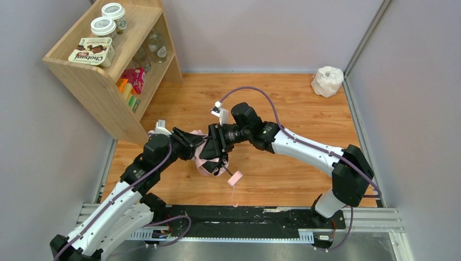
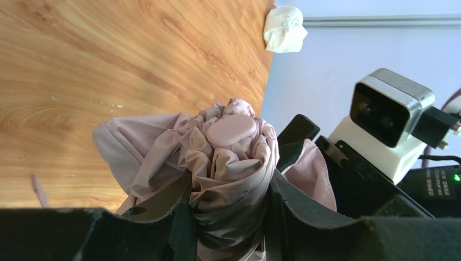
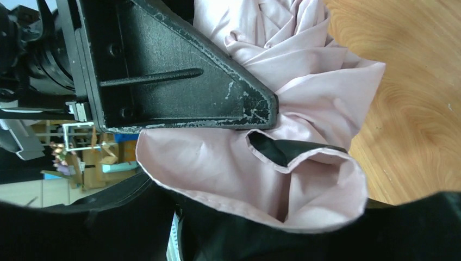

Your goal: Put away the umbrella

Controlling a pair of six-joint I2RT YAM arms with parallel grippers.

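**Umbrella bundled, not yet put away**

Umbrella (image 1: 209, 157) sits mid-table between the two grippers, its shaft (image 1: 228, 171) and handle (image 1: 235, 178) poking toward the near edge. The canopy is collapsed into a crumpled bundle, but loose folds hang out and nothing wraps it tight. The left gripper (image 2: 231, 187) grasps the bundle, with a finger (image 2: 174, 204) pressed against each side. The right gripper (image 1: 216, 144) is buried in fabric, so whether it clamps anything cannot be told. Judging by this, gathering is partly done. Tidying the folds and carrying it off, perhaps to the shelf (image 1: 108, 81), remain.
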